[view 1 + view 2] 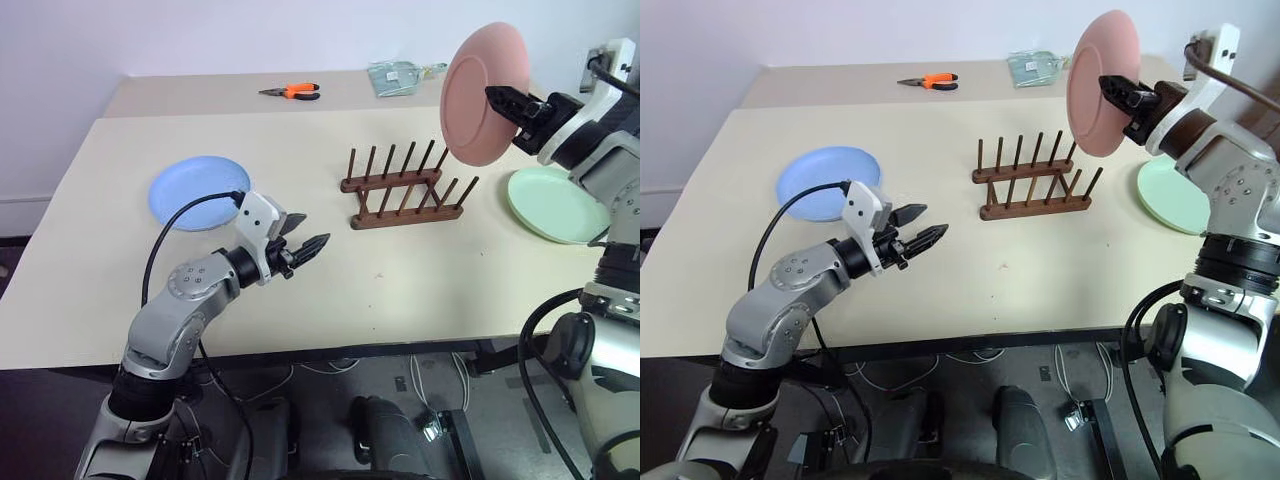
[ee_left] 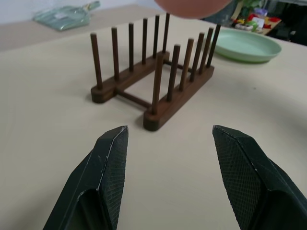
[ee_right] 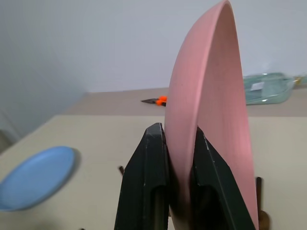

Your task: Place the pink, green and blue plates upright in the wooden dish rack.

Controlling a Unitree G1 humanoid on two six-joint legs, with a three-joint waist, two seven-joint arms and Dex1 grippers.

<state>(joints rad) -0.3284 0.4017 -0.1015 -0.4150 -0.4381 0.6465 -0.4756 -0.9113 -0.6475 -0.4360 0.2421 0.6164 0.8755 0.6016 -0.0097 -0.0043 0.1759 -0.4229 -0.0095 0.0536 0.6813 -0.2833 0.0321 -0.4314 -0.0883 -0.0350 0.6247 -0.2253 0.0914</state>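
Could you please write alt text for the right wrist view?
The right pincer is shut on the rim of the pink plate, holding it upright on edge above a beige table. The blue plate lies flat on the table, and orange-handled pliers lie farther back.

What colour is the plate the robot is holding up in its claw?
Salmon pink. The pink plate is pinched on edge in the right claw; the right wrist view shows it best.
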